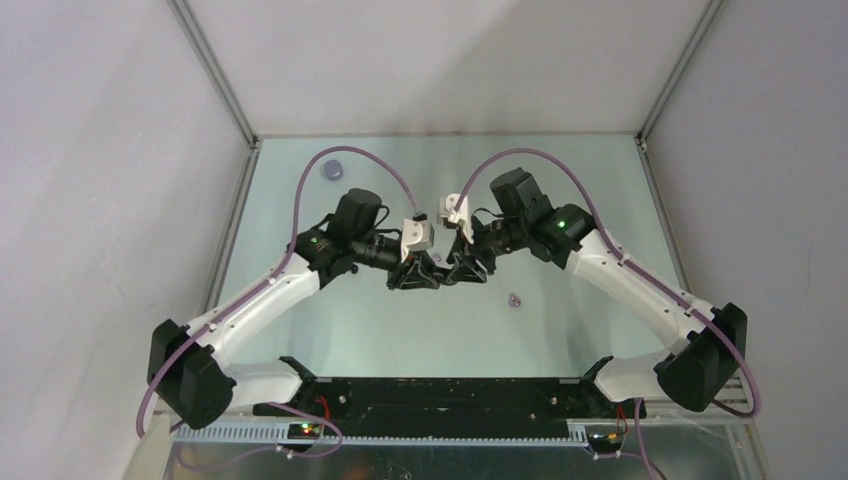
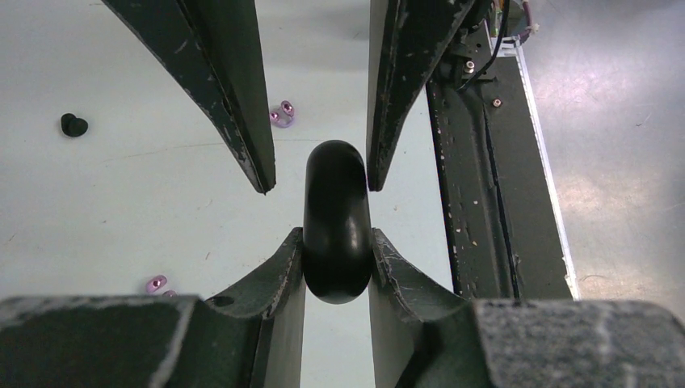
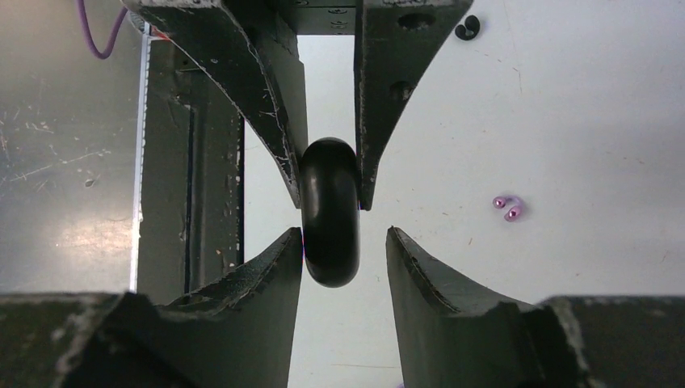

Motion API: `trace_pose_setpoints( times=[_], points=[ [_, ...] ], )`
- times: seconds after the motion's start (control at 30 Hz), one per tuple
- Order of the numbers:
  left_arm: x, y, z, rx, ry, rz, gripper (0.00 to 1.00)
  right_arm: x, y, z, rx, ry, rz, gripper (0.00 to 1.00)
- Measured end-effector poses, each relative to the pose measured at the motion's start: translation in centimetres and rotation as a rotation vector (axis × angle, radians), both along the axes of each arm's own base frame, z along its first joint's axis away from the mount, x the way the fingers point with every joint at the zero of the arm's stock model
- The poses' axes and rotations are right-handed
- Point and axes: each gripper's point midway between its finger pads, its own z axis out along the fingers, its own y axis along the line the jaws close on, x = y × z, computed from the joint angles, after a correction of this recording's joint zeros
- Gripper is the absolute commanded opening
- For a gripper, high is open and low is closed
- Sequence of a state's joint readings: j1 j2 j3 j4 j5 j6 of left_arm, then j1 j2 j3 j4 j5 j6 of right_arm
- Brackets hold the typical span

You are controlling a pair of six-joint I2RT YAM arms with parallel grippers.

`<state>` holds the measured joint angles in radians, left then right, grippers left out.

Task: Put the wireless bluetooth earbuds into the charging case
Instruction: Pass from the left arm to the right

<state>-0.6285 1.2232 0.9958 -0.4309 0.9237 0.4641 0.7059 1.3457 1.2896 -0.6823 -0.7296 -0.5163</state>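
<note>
I watched both arms meet over the middle of the table. The left tool was clamped on the charging case, a glossy black rounded body seen edge-on, with a finger pressed against each of its flat sides. Edge-on like that, I could not tell whether the case stood open or closed, but it was held clear of the table.

The right tool faced the case from the opposite side with its jaws apart around it. In the right wrist view one of its fingers lay against the case, while the other stood off with a strip of table showing between them.

The earbuds lay loose on the table, outside the case. A black earbud sat well apart from both tools, on the side away from the arm bases. In the left wrist view a lilac earbud lay beyond the case, near the right tool's finger. A second lilac earbud lay near the left tool's own finger.
</note>
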Motion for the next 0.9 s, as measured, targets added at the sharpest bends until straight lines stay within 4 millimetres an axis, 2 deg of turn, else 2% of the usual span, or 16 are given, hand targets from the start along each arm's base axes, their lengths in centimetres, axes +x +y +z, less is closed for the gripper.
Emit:
trace_pose_setpoints(
  times=[0.23,0.37,0.6,0.67,0.7,0.73,0.8,0.83,0.87,0.9],
  points=[
    [-0.08,-0.06,-0.04,0.001,0.002,-0.003,0.0,-0.19,0.31,-0.28,-0.015,-0.013,0.003,0.49],
    [-0.08,-0.06,-0.04,0.001,0.002,-0.003,0.0,-0.16,0.35,-0.56,-0.026,-0.024,0.002,0.46],
    [0.11,-0.01,-0.1,0.004,-0.002,0.005,0.02,-0.39,0.38,-0.87,-0.033,-0.021,0.007,0.25],
    [0.11,-0.01,-0.11,0.004,-0.002,0.005,0.21,-0.39,0.37,-0.87,-0.034,-0.022,0.009,0.18],
    [0.12,-0.01,-0.11,0.005,-0.002,0.005,0.38,-0.39,0.37,-0.87,-0.034,-0.023,0.009,0.17],
    [0.14,-0.01,-0.11,0.005,-0.003,0.006,0.45,-0.38,0.38,-0.87,-0.033,-0.024,0.009,0.14],
    [0.17,-0.02,-0.08,0.004,-0.004,0.007,0.78,-0.4,0.41,-0.85,-0.032,-0.024,0.01,0.13],
    [0.17,-0.03,-0.08,0.004,-0.004,0.007,0.83,-0.33,0.42,-0.85,-0.032,-0.026,0.008,0.13],
    [0.17,-0.06,-0.05,0.004,-0.004,0.008,0.94,-0.24,0.39,-0.85,-0.033,-0.028,0.004,0.13],
    [0.18,-0.07,-0.03,0.003,-0.003,0.009,0.97,-0.2,0.36,-0.86,-0.033,-0.029,0.003,0.13]
  ],
)
